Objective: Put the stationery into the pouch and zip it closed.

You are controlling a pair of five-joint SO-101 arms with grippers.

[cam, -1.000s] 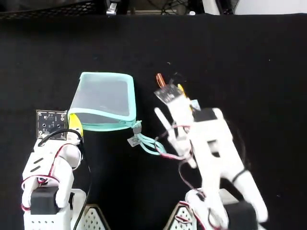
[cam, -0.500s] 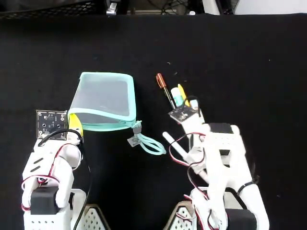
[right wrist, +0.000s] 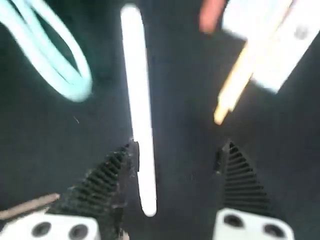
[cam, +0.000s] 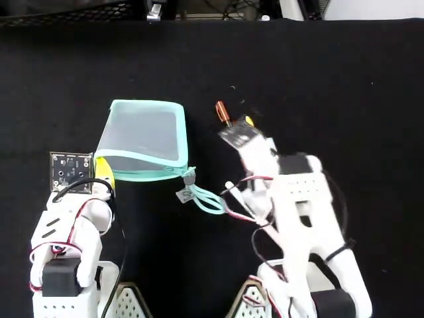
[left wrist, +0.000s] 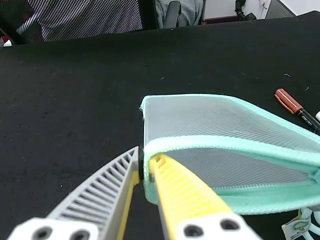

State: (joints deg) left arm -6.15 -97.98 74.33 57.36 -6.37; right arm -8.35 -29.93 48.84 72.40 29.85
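A mint mesh pouch [cam: 147, 138] lies left of centre with its mouth open toward the arms, and its teal pull loop [cam: 207, 200] trails to the right. My left gripper [left wrist: 145, 159] is shut on the pouch's near corner [left wrist: 148, 172]. The stationery lies right of the pouch: a brown-capped marker [cam: 222, 111] and a yellow pen [cam: 249, 121] show past my right arm [cam: 295, 192], which covers the rest. My right gripper [right wrist: 177, 147] hangs open just above the table. A white pen [right wrist: 137, 105] lies between its fingers, close to one. A yellow pen [right wrist: 234, 89] lies beyond it.
A black cloth [cam: 344, 86] covers the whole table, with open room at the back and far right. The teal loop [right wrist: 50, 55] lies close beside the white pen. Both arm bases stand at the near edge.
My right arm drew back toward its base, uncovering the stationery, then came forward over it again. The left arm and the pouch stayed still.
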